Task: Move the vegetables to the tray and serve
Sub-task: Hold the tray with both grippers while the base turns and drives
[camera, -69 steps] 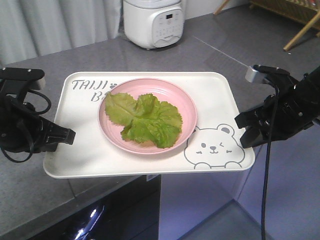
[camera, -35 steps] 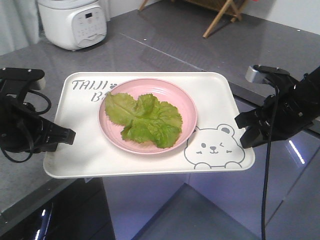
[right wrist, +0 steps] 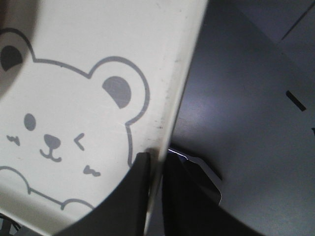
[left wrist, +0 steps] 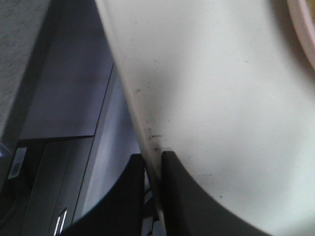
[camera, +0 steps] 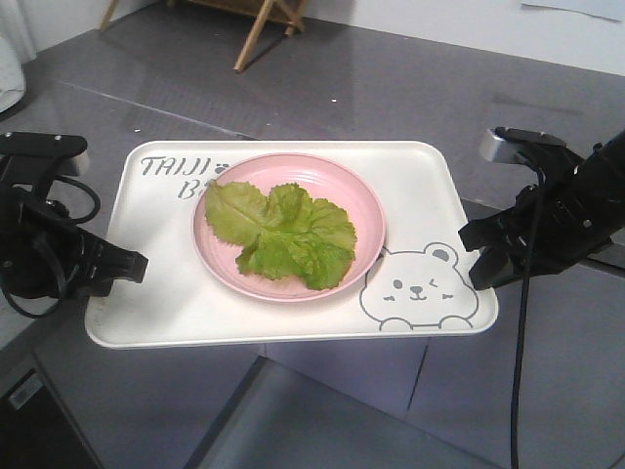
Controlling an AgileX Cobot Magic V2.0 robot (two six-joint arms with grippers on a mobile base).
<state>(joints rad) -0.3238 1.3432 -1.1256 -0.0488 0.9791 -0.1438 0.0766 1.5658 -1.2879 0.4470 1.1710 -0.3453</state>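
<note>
Left fingers (left wrist: 184,204) and right fingers (right wrist: 125,211) clamp the tray (camera: 430,195) rim over grey surface (camera: 439,88), wooden stand (camera: 262,24) beyond.

The front view is lit softly and evenly from above, so the tray (camera: 425,186) looks bright, the vegetables (camera: 283,234) are seen sharp, and only a faint grey shadow is cast at the lower left of the pink plate (camera: 371,210). In the left wrist view everything is blurred, a grey shadow is spread down the middle of the white surface, and the bottom of the frame is almost black. In the right wrist view the bear drawing (right wrist: 54,123) is shown a bit sharper, a round shadow is seen in the upper left corner, and a small bright glint is caught near the lower middle.
</note>
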